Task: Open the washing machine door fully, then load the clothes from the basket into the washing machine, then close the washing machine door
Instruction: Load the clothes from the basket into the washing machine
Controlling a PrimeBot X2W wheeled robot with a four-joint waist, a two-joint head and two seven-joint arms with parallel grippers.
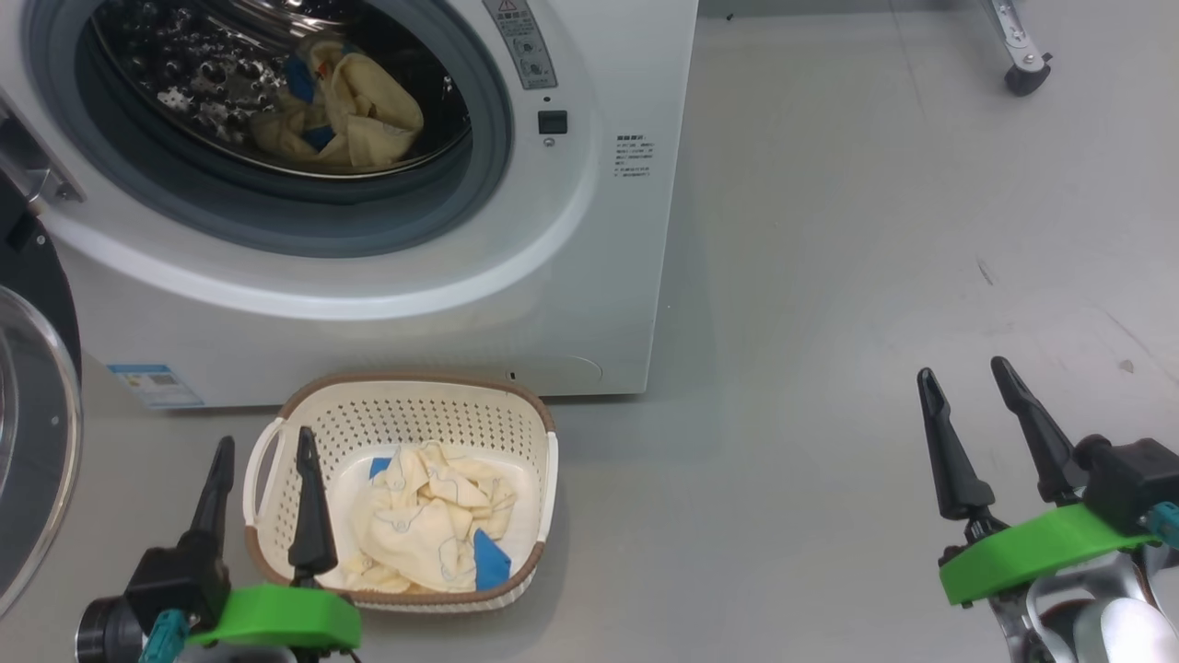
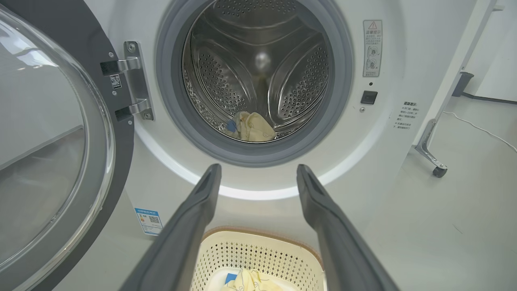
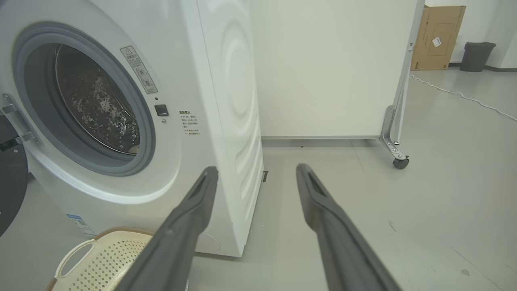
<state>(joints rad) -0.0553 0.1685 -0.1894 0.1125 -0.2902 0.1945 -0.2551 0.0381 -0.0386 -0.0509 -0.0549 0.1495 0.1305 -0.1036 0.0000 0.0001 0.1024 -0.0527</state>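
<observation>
The white washing machine [image 1: 571, 276] [image 2: 404, 60] [image 3: 226, 81] stands with its door [image 1: 28, 442] [image 2: 52, 153] swung open to the left. One cream garment [image 1: 345, 106] [image 2: 252, 127] lies in the steel drum. The cream basket [image 1: 405, 405] [image 2: 258, 250] [image 3: 97, 258] sits on the floor before the machine, with more cream-and-blue clothes [image 1: 428, 529] [image 2: 252, 281] in it. My left gripper [image 1: 262, 456] [image 2: 258, 178] is open over the basket's left rim, holding nothing. My right gripper [image 1: 963, 378] [image 3: 256, 173] is open and apart, over bare floor to the right.
A wheeled stand leg [image 1: 1022, 60] [image 2: 434, 161] [image 3: 398, 155] of a white panel stands right of the machine. A cardboard box [image 3: 438, 36], a dark bin [image 3: 476, 56] and a floor cable [image 3: 464, 95] lie farther off. Grey floor [image 1: 875, 276] spreads to the right.
</observation>
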